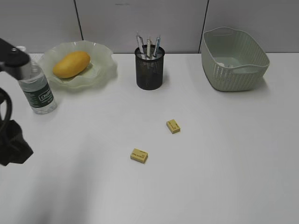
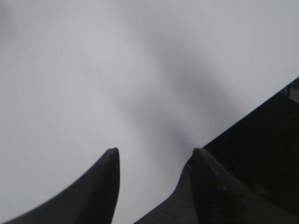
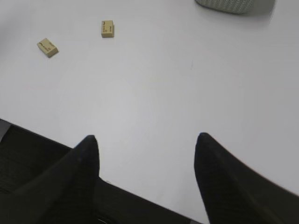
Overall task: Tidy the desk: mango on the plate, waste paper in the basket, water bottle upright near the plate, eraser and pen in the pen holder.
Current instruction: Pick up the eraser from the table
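Erasers [image 1: 139,155] [image 1: 173,126] lie mid-table [image 1: 224,154] — small, light, stiff blocks, probably rubbery enough to pinch across their short sides — while both tools [image 2: 154,156] [image 3: 147,142] hang open and empty.

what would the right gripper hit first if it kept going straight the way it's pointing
Probably just bare desk: the open right gripper points at empty white surface. The two erasers lie off to its left, the basket farther ahead.

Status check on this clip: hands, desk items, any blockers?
Left hand and right hand open, empty. Yellow-orange mango on ruffled green plate; clear bottle upright beside it. Two yellow erasers loose on white desk. No blockers.
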You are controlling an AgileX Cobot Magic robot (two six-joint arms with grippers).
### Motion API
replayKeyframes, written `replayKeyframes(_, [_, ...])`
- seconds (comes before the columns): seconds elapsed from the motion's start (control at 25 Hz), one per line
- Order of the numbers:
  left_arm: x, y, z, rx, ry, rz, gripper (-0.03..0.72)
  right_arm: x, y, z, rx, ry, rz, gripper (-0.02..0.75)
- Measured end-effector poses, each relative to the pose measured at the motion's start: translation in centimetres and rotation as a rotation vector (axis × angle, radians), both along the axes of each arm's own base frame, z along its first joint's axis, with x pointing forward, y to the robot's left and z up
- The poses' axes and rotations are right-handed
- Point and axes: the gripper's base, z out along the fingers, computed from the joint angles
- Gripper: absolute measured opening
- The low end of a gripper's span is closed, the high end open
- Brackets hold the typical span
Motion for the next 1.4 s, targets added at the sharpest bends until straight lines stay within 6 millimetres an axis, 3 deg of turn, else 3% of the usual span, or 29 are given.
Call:
replayKeyframes(0.44, [-9.1,5.9,2.9,-0.269,-0.334,0.075,0.382,0.0,0.0,0.0,0.000,-0.001,0.000,0.510])
replayKeyframes(0.84, [-15.8,10.3,4.0,-0.445,-0.549,0.094,0.382,0.0,0.0,0.0,0.001,0.000,0.000,0.510])
replayKeyframes(1.04, [-17.3,11.3,3.9,-0.480,-0.601,0.093,0.382,0.0,0.0,0.0,0.000,-0.001,-0.001,0.510])
replayKeyframes(1.24, [-17.0,11.2,2.0,-0.427,-0.537,0.097,0.382,0.0,0.0,0.0,0.000,-0.001,-0.001,0.510])
replayKeyframes(1.4, [-16.9,11.1,1.7,-0.421,-0.527,0.097,0.382,0.0,0.0,0.0,0.000,-0.001,-0.001,0.510])
